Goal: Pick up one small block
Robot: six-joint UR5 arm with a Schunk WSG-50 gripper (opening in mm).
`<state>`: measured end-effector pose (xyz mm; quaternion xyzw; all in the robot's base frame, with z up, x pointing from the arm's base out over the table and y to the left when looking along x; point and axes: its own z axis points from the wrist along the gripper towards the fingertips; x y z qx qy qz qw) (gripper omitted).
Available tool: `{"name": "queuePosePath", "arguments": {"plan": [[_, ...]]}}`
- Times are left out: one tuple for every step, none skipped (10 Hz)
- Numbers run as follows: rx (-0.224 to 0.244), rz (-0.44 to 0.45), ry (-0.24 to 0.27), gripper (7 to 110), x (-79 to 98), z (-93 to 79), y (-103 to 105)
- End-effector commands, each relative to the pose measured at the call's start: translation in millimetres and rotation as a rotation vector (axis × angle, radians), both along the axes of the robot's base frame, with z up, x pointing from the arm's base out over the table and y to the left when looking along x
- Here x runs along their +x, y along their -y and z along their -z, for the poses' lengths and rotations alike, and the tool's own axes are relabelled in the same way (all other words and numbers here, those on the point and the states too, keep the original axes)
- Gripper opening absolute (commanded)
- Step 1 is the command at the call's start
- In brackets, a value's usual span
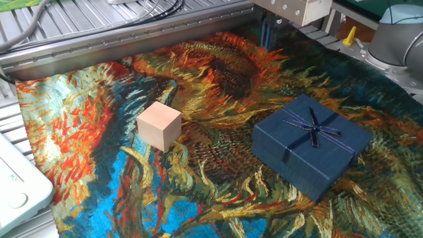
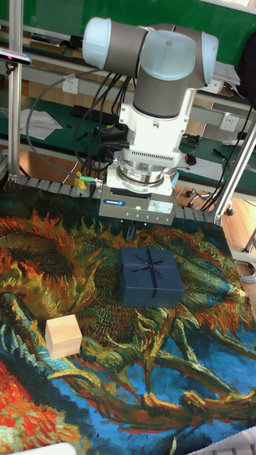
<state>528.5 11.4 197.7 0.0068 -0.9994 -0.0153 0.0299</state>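
I see the small block [image 1: 159, 125] sitting alone on the sunflower-patterned cloth [image 1: 218, 66] covering the table, well apart from the dark-blue gift box [image 1: 310, 145]. My gripper [image 2: 130, 231] hangs beyond the box, far from the block; I cannot tell whether its jaws are open or closed.

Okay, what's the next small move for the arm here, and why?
Probably carry the gripper sideways until it is above the small block. It hangs behind the blue gift box, well away from the block, which sits untouched on the patterned cloth.
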Motion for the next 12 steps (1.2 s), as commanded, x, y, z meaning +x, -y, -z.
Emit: {"name": "queuePosePath", "arguments": {"plan": [[0.014,-0.011,0.054,7,13.2,-0.9,-3.0],[0.017,-0.017,0.048,7,11.7,-1.0,-3.7],[0.022,-0.033,0.064,7,15.5,-1.0,-4.9],[0.034,-0.041,0.087,7,21.2,-1.3,-7.9],[0.037,-0.042,0.09,7,22.0,-1.4,-8.7],[0.033,-0.047,0.098,7,23.9,-1.3,-7.5],[0.016,-0.048,0.096,7,23.5,-1.1,-3.3],[0.024,-0.049,0.09,7,22.0,-1.1,-5.3],[0.024,-0.048,0.089,7,21.6,-1.1,-5.3],[0.027,-0.048,0.089,7,21.6,-1.2,-6.0],[0.024,-0.048,0.087,7,21.2,-1.1,-5.3],[0.028,-0.045,0.078,7,18.9,-1.1,-6.4]]}}
